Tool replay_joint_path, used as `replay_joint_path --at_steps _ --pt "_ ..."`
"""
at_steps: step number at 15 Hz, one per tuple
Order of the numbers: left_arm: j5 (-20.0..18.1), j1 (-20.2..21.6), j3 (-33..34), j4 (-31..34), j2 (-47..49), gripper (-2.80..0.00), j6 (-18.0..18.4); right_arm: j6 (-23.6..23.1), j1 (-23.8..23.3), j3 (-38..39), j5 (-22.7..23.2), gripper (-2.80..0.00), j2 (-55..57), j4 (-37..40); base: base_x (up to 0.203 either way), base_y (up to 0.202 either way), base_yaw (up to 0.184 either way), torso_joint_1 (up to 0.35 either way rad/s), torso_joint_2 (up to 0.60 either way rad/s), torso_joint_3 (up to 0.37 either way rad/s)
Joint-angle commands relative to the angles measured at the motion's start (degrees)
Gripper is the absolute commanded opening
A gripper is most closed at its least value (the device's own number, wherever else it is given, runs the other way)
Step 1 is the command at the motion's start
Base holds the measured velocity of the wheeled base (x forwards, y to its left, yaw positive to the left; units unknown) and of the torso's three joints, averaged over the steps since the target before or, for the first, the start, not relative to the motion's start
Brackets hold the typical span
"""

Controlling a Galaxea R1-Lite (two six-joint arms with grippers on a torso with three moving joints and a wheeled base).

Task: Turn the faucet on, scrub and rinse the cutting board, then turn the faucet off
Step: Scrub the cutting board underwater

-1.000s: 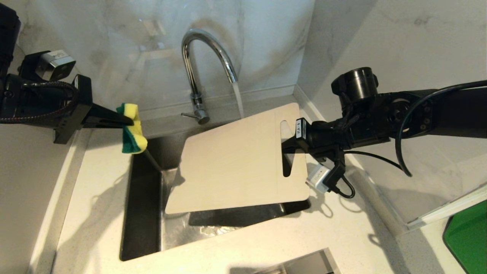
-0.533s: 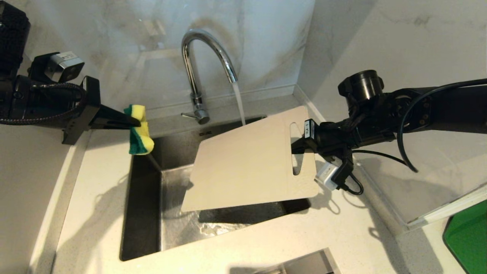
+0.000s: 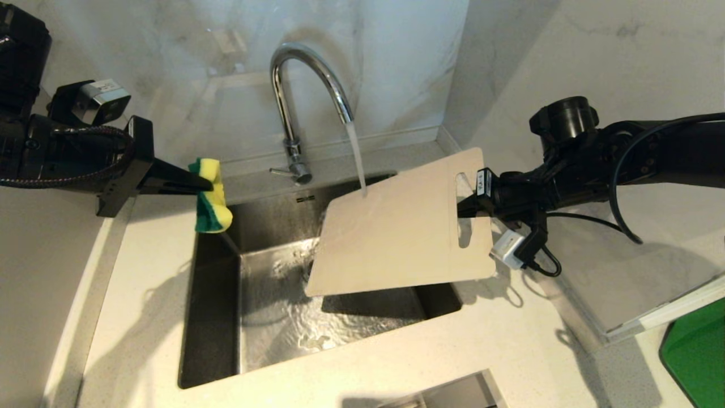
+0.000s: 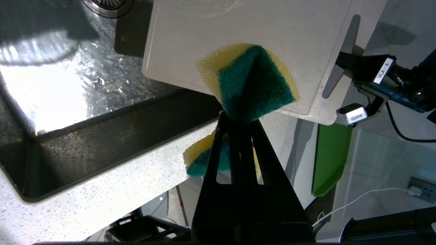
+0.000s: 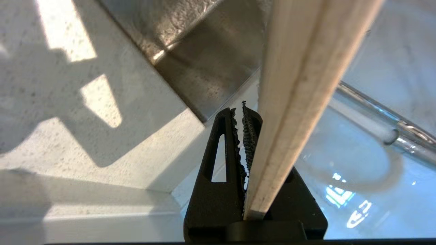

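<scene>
Gripping the cutting board (image 3: 396,226) at its slotted short end, the right gripper (image 3: 467,207) is clamped on the board's edge beside the handle slot and holds it tilted over the sink (image 3: 215,317). The board's low corner hangs above the basin, apart from the walls, and its high end overhangs the countertop (image 3: 510,351) on the right. Water from the faucet (image 3: 306,85) strikes the board's upper edge and sheets down its cream face. Open basin lies to the left of the board. The left gripper (image 3: 207,184) pinches 1 green-and-yellow sponge (image 3: 212,198) over the sink's left rim, well apart from the board. The board hides the basin's right part, and the right wrist view shows its edge only.
</scene>
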Motion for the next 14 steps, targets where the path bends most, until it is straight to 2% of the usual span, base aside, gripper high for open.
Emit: replay_joint_path --at_steps 1,14 --pt "-0.12 -0.03 -0.08 0.24 0.04 -2.8 -0.19 -0.9 -0.18 -1.52 0.29 -2.8 0.83 0.01 0.0 0.0 0.0 0.0 0.0 0.0" --pt "-0.04 -0.2 -0.11 0.17 0.77 -2.8 -0.28 -1.21 0.68 -5.7 0.74 -2.8 4.93 -0.35 0.0 0.0 0.0 0.0 0.0 0.0"
